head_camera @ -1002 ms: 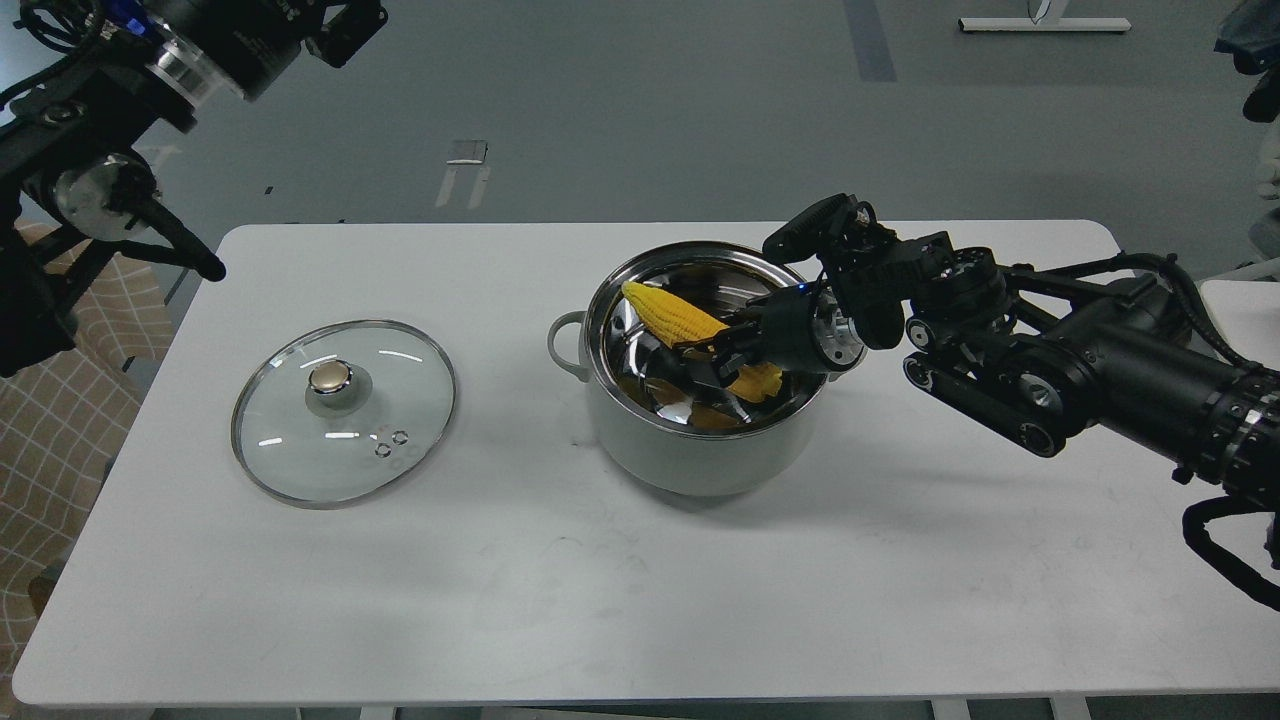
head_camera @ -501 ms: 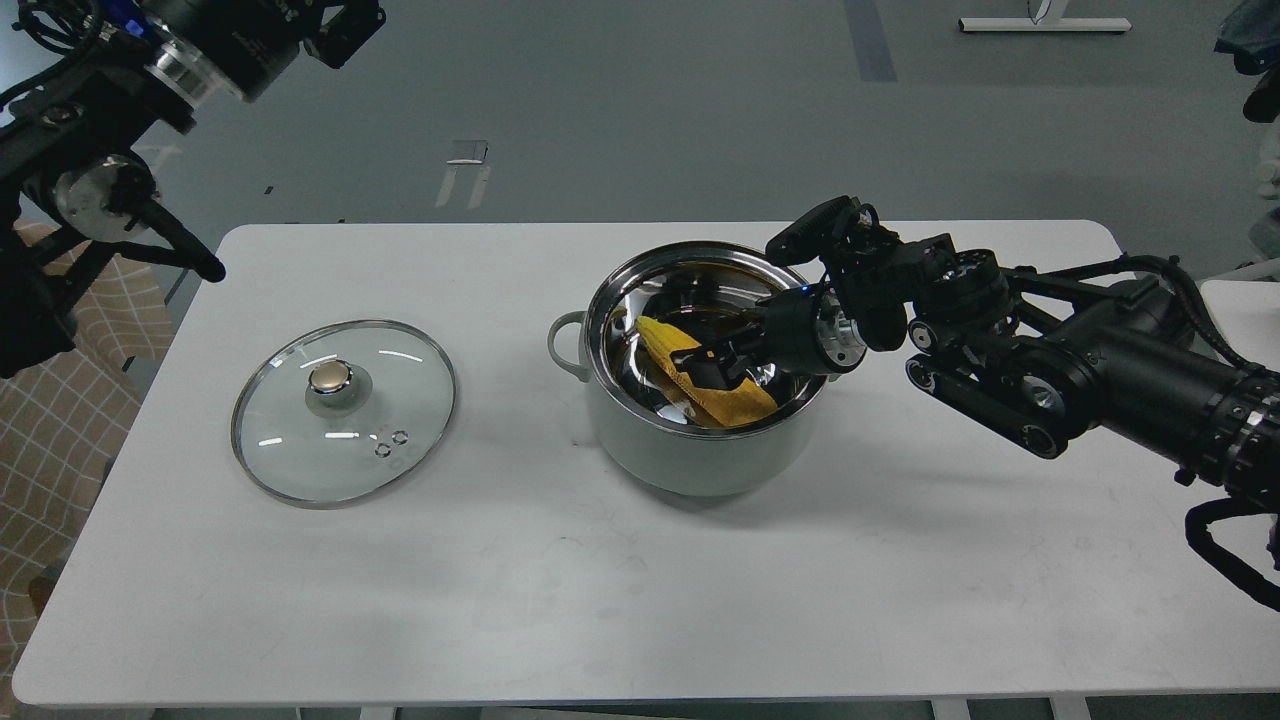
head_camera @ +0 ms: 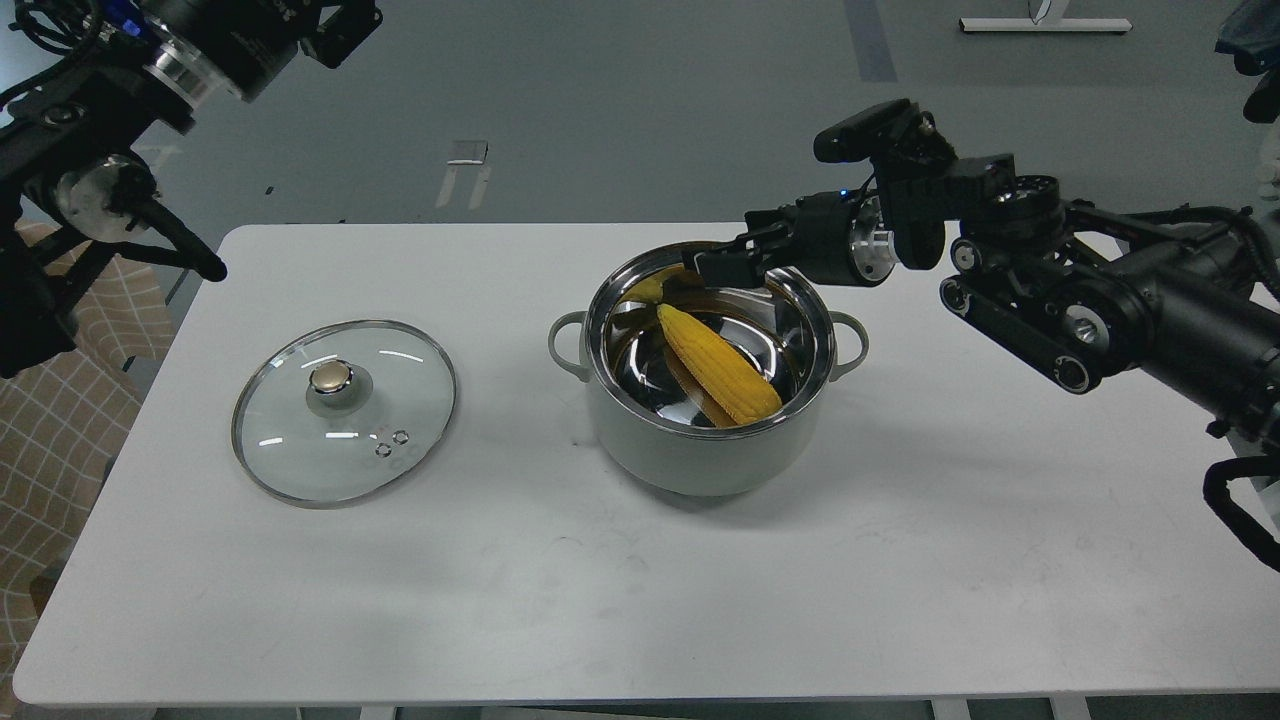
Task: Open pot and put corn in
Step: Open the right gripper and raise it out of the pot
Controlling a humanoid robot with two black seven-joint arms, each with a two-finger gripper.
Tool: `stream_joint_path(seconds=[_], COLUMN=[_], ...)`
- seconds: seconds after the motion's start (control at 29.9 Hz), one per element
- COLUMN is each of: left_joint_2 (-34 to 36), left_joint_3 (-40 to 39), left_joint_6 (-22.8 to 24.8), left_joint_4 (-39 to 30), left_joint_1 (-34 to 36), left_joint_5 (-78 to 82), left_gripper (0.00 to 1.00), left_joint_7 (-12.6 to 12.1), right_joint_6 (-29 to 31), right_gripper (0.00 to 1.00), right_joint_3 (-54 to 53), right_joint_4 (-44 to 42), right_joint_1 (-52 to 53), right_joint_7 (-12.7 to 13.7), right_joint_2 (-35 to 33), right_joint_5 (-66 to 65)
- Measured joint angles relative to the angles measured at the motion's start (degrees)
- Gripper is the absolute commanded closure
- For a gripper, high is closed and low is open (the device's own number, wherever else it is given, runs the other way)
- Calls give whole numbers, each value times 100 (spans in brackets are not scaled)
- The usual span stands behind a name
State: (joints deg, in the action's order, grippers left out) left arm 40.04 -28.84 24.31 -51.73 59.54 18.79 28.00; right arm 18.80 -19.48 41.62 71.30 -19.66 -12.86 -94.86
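Corn [head_camera: 720, 365]: lying inside the pot [head_camera: 700, 450], tip toward the far rim.
Right gripper [head_camera: 725, 265]: above the pot's far rim, empty; fingers too dark to tell.
Lid [head_camera: 344, 410]: on the table [head_camera: 560, 600], left of the pot.
Left gripper: at the top left of the view.

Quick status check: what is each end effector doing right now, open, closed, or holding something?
Left end effector: holding nothing; open or closed cannot be told.
Right end effector: above the pot's far rim, holding nothing; looks open. The corn lies inside.

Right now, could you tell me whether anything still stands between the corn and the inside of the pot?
Nothing visible does. The corn already lies inside the open pot. The glass lid rests on the table to the pot's left, and the right gripper hovers over the far rim, holding nothing.
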Motion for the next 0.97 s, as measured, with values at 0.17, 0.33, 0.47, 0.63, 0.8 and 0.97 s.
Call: stream_joint_path(seconds=[0.17,0.33,0.47,0.63,0.8,0.97], left_joint_2=[-114,-448,-1060,-1568,-1949,-2261], left_joint_3=[6,39,90,109,40,5], left_joint_6=[-197,-196,-112,268,366,370], left_joint_4=[172,724,1396,2062,2617,2944], left_joint_1=[-11,-17,-17,-173,-290,-435], left_joint_5=[-5,18,35,42,-24,-51], left_gripper=[2,2,2,2,2,2], left_joint_7=[0,0,0,0,0,0], right_joint_6=[-327,-1093,-1156,-1103,-485,191], right_gripper=[0,0,0,0,0,0], right_joint_3=[-899,-1693,-2311,-2669,-3549,-3949], right_joint_4=[-799,-975,-988,-959,-946,-982], right_joint_1=[87,-336,-859,-1513,-2089,-2432], right_joint_7=[-2,-3,-2,-33,-145,-197], right_joint_2=[-20,-60,-62,-63,-5,178], right_joint_5=[1134,2541,4249,5662,5879,6062])
